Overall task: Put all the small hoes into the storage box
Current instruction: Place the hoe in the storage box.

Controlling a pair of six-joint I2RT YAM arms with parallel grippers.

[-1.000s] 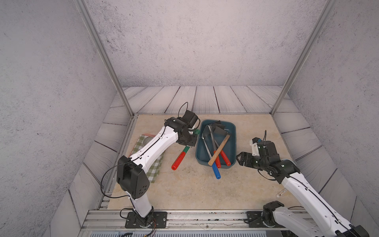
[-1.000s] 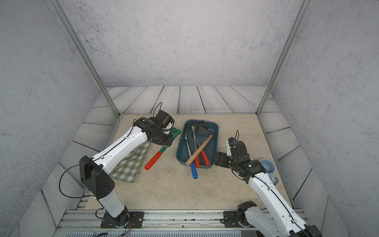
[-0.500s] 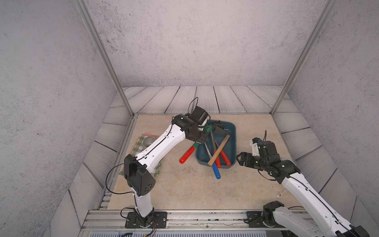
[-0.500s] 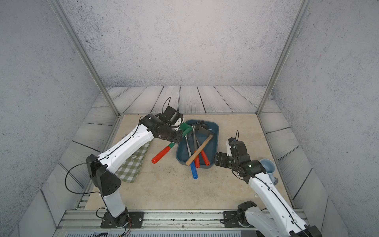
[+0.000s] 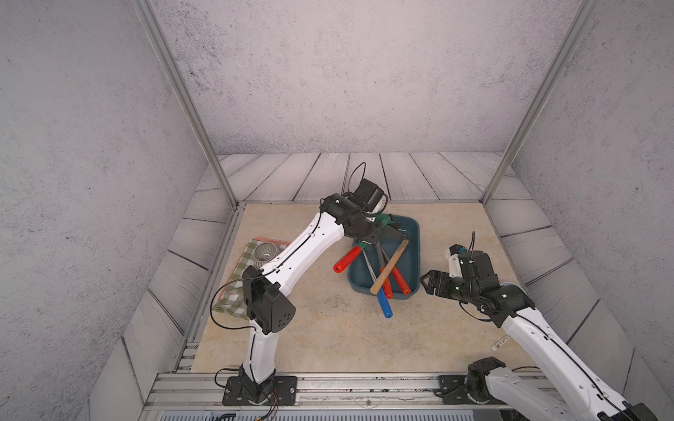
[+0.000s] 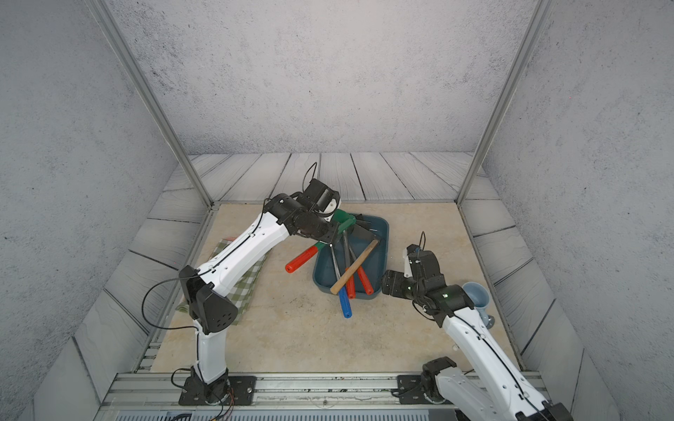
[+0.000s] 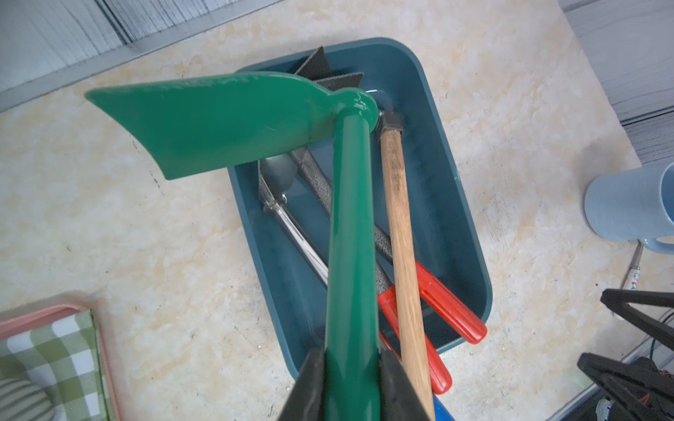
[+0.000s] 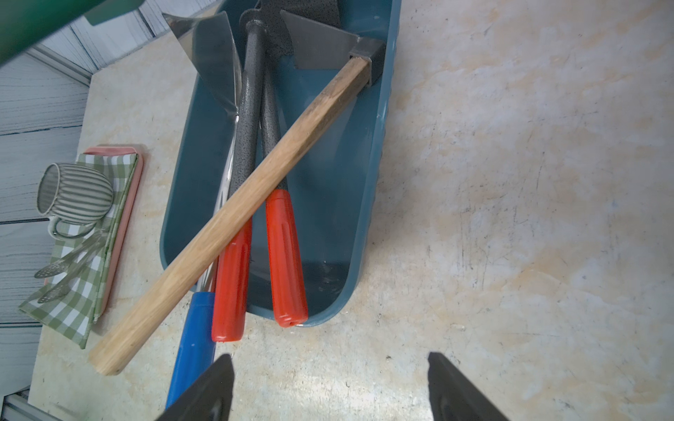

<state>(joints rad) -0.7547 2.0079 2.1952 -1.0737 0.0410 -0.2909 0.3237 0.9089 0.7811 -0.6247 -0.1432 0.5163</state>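
Plainly, the left gripper (image 7: pixel 350 364) was clamped on the green shaft of the hoe (image 7: pixel 350 233), one jaw on each side of it. The hoe hung over the box (image 5: pixel 416 251) at a slant. In both top views its green blade (image 6: pixel 344 219) sat over the box's far left corner, and its red grip (image 5: pixel 346 258) stuck out past the left wall, above the table (image 5: pixel 328 335). Whether it touched the tools below could not be told. Inside the box lay a wooden-handled tool (image 5: pixel 389 267), two red-handled tools (image 8: pixel 284 255) and a blue-handled trowel (image 5: pixel 383 307) whose grip reached over the near rim. The right gripper (image 8: pixel 330 364) stood wide apart and held nothing, hovering just beside the box's near right corner. A blue mug (image 6: pixel 477 297) stood right of that arm. A striped cup (image 8: pixel 78 193) sat on a checked cloth (image 8: pixel 69 317) at the left.
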